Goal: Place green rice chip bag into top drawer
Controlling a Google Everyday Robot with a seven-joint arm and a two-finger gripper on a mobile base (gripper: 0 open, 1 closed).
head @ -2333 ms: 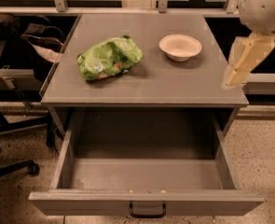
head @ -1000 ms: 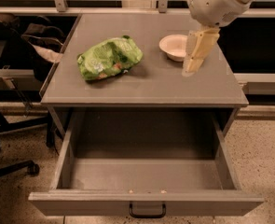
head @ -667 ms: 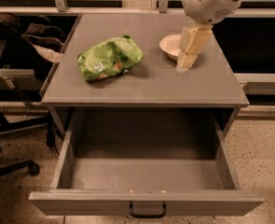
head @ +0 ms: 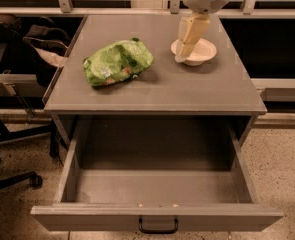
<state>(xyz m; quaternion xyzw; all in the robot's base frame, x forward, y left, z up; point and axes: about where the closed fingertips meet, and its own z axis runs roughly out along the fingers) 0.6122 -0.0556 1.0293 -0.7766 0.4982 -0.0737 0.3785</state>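
Observation:
The green rice chip bag (head: 118, 61), crumpled bright green foil with white and reddish patches, lies on the left half of the grey cabinet top (head: 157, 91). The top drawer (head: 157, 219) stands pulled fully open below, with nothing in it and a small dark handle at its front centre. My gripper (head: 183, 53), cream coloured, hangs from the white arm at the top of the view, over the left side of the cream bowl (head: 199, 51) and to the right of the bag, apart from it.
The cream round bowl sits at the back right of the cabinet top. A black office chair (head: 7, 149) and a dark bag (head: 34, 41) stand to the left of the cabinet. A window rail (head: 62, 11) runs behind.
My gripper has moved leftward from beyond the cabinet's right edge, across the bowl, toward the bag. The bag, bowl and drawer have not moved.

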